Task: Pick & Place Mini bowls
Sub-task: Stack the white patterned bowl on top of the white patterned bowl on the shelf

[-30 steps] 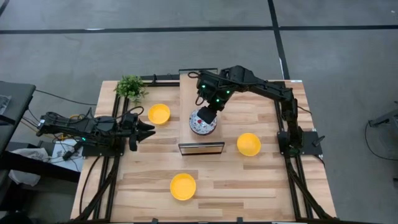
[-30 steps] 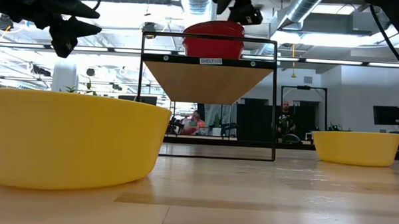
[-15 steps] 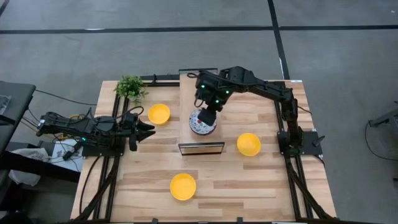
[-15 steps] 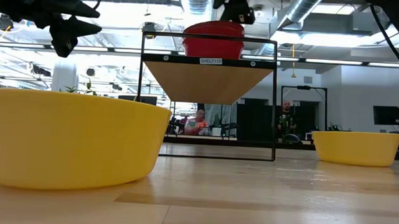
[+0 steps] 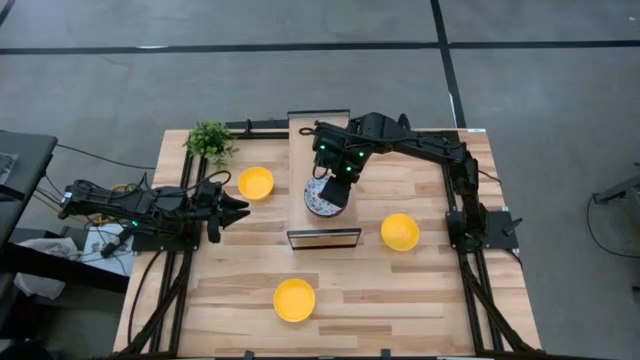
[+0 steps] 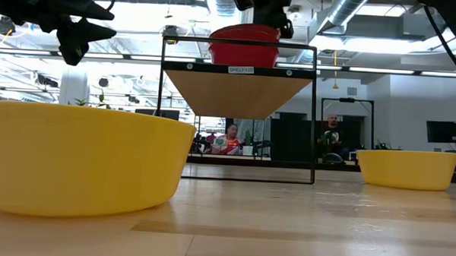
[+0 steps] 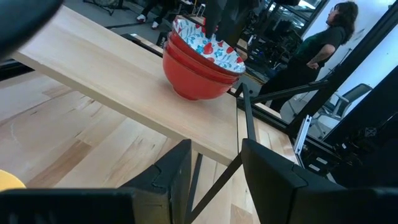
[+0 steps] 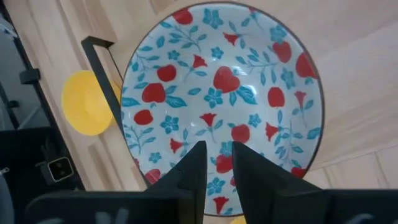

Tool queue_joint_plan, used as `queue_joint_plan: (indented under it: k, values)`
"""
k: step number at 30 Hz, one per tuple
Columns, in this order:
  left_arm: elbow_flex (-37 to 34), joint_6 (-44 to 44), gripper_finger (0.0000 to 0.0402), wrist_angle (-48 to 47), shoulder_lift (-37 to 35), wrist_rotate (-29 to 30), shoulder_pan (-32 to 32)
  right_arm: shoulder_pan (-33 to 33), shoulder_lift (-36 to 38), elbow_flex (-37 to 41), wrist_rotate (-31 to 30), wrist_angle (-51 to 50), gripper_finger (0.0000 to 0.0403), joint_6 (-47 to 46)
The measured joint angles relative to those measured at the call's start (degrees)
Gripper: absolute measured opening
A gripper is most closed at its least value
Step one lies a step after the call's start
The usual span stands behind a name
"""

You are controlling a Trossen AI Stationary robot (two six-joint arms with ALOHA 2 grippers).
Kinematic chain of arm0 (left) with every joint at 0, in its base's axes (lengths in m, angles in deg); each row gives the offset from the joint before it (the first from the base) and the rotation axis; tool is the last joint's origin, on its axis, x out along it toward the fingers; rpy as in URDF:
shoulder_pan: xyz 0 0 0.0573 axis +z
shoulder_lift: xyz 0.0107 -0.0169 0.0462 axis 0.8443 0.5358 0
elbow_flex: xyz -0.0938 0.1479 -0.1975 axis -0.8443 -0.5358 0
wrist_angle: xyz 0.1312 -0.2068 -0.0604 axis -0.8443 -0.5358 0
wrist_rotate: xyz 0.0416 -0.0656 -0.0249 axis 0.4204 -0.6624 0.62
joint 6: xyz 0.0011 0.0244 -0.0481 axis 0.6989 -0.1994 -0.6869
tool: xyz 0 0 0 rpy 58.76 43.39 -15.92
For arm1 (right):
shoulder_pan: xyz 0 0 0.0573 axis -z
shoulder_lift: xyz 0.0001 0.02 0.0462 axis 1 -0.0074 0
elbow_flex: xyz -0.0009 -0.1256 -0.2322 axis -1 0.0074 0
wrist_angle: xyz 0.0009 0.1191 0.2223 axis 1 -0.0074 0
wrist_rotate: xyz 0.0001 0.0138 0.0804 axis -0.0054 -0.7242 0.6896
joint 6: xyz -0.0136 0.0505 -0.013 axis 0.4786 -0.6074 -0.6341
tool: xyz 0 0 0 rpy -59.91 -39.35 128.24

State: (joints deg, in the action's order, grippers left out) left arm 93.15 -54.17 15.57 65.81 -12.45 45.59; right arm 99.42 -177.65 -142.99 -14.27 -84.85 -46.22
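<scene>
"SHELF(G)" label (image 6: 241,70) on shelf (image 6: 238,94) edge

The bench (image 5: 440,300) is pale wood in lengthwise planks, smooth with a soft sheen in the low view. The shelf (image 7: 112,87) has a light wood board, matt and even-grained, on a thin black metal frame (image 6: 314,108). The stacked floral bowls (image 7: 202,62) look like glazed ceramic, glossy red outside; the top one's inside (image 8: 221,99) is shiny white with red-and-blue print. The yellow bowls (image 5: 400,232) are smooth and satiny, material hard to tell. The right end effector (image 8: 214,177) has matt black fingers (image 8: 189,177). Floor (image 5: 200,80): dull grey, slightly mottled.
</scene>
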Motion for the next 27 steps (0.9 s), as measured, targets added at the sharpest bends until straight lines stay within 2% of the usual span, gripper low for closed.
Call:
queue_joint_plan:
  k: [27]
  values:
    - [0.0,0.0,0.014,0.02,0.0,0.0,-0.01,1.16,-0.55,0.3,0.03,2.85,0.0063,2.73]
